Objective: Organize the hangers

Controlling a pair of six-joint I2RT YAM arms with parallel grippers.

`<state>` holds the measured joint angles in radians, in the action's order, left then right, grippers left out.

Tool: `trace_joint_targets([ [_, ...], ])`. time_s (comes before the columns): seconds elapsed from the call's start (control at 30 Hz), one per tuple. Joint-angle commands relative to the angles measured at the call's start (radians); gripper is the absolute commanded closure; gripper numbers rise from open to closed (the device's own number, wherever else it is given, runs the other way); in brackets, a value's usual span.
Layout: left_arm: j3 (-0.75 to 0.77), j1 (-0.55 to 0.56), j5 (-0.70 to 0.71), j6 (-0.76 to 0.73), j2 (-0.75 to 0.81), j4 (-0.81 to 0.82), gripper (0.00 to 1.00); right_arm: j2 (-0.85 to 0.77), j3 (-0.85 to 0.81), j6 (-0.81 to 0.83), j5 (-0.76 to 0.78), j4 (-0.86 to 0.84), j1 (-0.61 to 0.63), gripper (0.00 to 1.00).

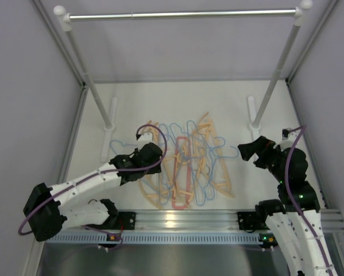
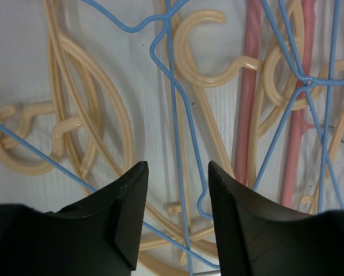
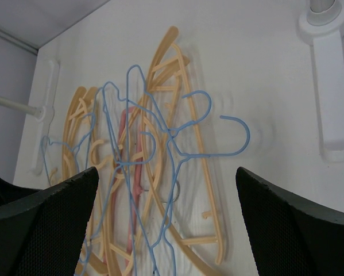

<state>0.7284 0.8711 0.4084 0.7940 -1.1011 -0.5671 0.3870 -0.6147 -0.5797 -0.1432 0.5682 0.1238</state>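
The hangers [image 1: 183,167] lie in a tangled heap on the white table: thin light-blue wire ones, thicker peach ones and a pink-red one [image 1: 182,198]. My left gripper [image 1: 158,150] hangs low over the heap's left side. In the left wrist view its jaws [image 2: 174,172] stand apart around a blue wire hanger [image 2: 173,115], with a gap on each side. Peach hangers [image 2: 111,109] and the pink-red hanger [image 2: 244,115] lie beneath. My right gripper [image 1: 244,153] is wide open to the right of the heap, holding nothing [image 3: 166,169]. A blue hanger's hook [image 3: 235,146] points toward it.
A silver rail [image 1: 183,14] spans the back on two slanted white posts [image 1: 94,98], whose white feet [image 1: 253,112] rest on the table on either side of the heap. Both feet show in the right wrist view. Grey walls close in both sides. An aluminium bar [image 1: 183,218] runs along the near edge.
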Motion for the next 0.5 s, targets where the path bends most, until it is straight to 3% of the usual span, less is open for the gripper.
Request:
trace_joint_targets([
  [0.0,0.009,0.025,0.081,0.059,-0.04,0.052,0.5,0.0,0.012,-0.008,-0.013,-0.024,-0.009,0.0],
  [0.47,0.023,0.052,0.101,0.068,-0.193,0.139,0.54,-0.008,0.02,-0.011,-0.013,-0.025,-0.009,0.01],
])
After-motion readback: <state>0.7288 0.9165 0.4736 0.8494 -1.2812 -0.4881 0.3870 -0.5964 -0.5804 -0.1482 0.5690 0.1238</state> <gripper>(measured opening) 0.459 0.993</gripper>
